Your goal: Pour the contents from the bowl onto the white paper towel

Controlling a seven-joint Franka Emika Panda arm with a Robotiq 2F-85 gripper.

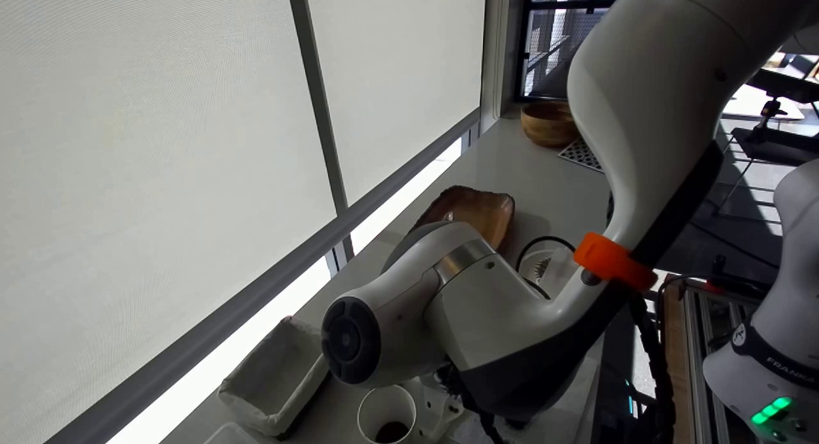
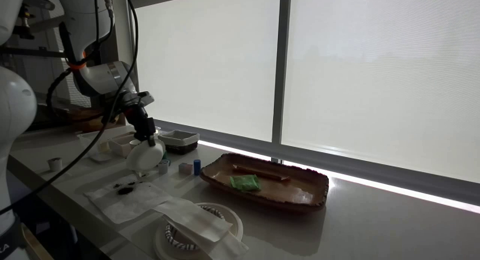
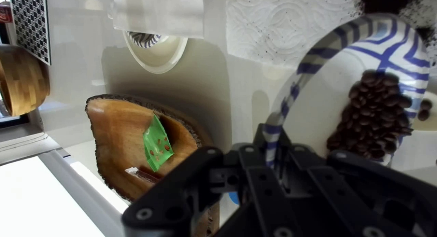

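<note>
Wrist view: black two-finger gripper clenched on rim of round white bowl w/ blue stripes; glossy dk-brown beans heaped inside, to one side. A couple more show past the rim, can't tell if falling or lying. In an exterior view, bowl hangs steeply tilted, pale underside showing, above or nr far end of textured white paper towel, dk powder lying on it; exact overlap unclear. Bark-edged wooden tray holds green packet; sm. blue cylinder just beside. In an exterior view, white-&-black robot arm mostly hides gripper; white cup w/ dk contents stands nr rectangular lined basket.
</note>
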